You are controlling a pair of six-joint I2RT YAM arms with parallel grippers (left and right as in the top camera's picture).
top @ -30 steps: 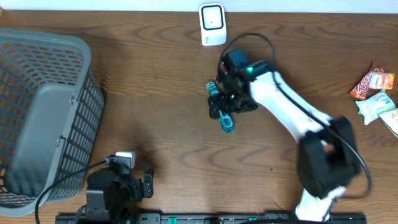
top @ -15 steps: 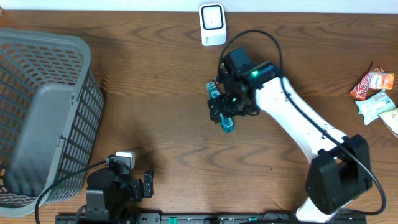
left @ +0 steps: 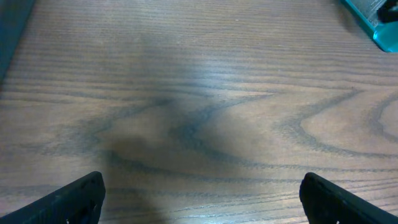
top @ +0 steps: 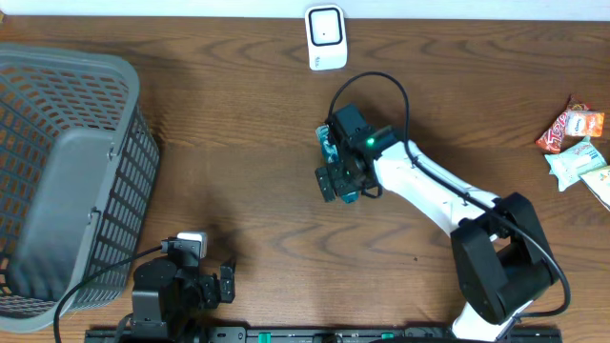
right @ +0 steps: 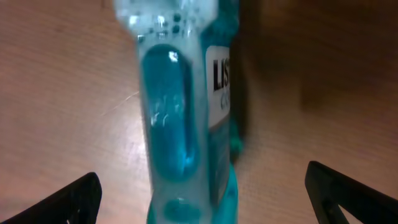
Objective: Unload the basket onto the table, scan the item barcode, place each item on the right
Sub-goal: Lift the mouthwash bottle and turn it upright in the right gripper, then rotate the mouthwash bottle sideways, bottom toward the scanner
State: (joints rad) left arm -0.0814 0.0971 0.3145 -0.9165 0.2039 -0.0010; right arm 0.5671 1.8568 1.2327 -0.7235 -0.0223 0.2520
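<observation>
A clear bottle of teal mouthwash (top: 348, 195) lies on the wooden table just below the white barcode scanner (top: 325, 37). My right gripper (top: 340, 171) hangs over it, open. In the right wrist view the bottle (right: 180, 112) runs up the middle between the two black fingertips (right: 74, 199), which stand wide apart and clear of it. My left gripper (top: 225, 284) rests at the table's front left, open. The left wrist view has only bare wood between the left gripper's (left: 202, 205) fingers, with the bottle's teal end (left: 376, 22) at the top right corner.
A large grey mesh basket (top: 67, 171) fills the left side of the table. Several snack packets (top: 577, 148) lie at the right edge. A black cable (top: 376, 81) loops off the right arm's wrist.
The right arm has swung its wrist slightly left and toward the front, centring over the bottle. The bottle has stayed in place, and the left arm has not moved.
</observation>
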